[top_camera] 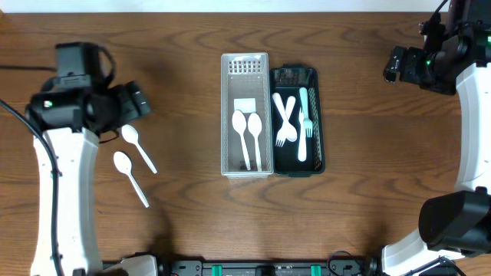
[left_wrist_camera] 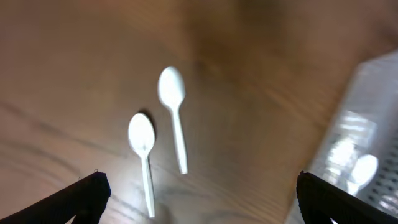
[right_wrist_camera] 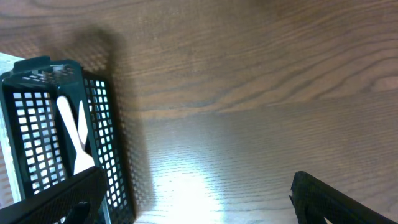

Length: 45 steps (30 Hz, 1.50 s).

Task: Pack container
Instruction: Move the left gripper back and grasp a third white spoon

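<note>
At the left of the dark wooden table (top_camera: 192,46), our left gripper (top_camera: 132,102) hangs above the surface. Its fingers (left_wrist_camera: 87,196) are spread wide with nothing between them. Just below it and slightly right, two loose white plastic spoons lie flat on the wood, roughly parallel and apart from each other: the upper spoon (top_camera: 140,149) and the lower spoon (top_camera: 132,180). Neither touches the gripper.

Near the table's middle we see the white mesh plastic basket (top_camera: 225,115), its long side running top to bottom in the overhead view. Two more white spoons (top_camera: 245,138) lie side by side inside it. Right against its right wall, as far as we can tell, sits the black mesh plastic basket (top_camera: 321,115). It holds several pale plastic utensils (top_camera: 284,126) lying lengthwise, a fork and a spoon crossed.

Well apart at the far right, our right gripper (top_camera: 397,65) hovers over bare wood, its fingers (right_wrist_camera: 68,199) released wide and empty. The black basket's corner shows at the left of its wrist view.
</note>
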Available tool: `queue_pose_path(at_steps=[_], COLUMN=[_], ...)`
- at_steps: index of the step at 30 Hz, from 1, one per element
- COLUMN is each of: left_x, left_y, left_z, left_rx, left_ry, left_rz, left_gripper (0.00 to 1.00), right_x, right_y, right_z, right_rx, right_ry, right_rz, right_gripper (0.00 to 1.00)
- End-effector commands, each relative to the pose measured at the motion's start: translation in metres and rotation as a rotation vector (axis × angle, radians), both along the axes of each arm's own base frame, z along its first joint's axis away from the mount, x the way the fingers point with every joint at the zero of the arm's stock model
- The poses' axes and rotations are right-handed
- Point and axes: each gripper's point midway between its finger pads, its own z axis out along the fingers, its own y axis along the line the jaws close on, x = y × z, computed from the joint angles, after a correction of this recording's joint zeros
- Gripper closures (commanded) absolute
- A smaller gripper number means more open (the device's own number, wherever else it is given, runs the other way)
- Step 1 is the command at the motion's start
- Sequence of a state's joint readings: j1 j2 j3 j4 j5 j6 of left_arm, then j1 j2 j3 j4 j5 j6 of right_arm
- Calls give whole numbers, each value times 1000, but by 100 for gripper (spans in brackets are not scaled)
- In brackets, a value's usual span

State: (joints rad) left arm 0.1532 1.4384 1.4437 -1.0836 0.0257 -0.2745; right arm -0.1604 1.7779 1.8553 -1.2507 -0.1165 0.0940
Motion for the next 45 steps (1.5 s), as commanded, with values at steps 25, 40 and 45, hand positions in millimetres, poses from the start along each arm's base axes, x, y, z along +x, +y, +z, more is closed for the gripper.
queue_pose_path(at_steps=[25, 40, 45], left_x=[-1, 11, 7], left_y=[-1, 1, -3], left_z=[-178, -197, -214], left_rx=[-203, -192, -198], left_ry=[256, 250, 298], left_rz=[52, 34, 16], left_gripper=[2, 1, 1], right_x=[-3, -6, -6], right_y=[4, 4, 4], right_z=[-6, -7, -7], right_rx=[3, 5, 5], right_ry=[27, 38, 39], right_rz=[28, 30, 30], right_gripper=[3, 3, 3])
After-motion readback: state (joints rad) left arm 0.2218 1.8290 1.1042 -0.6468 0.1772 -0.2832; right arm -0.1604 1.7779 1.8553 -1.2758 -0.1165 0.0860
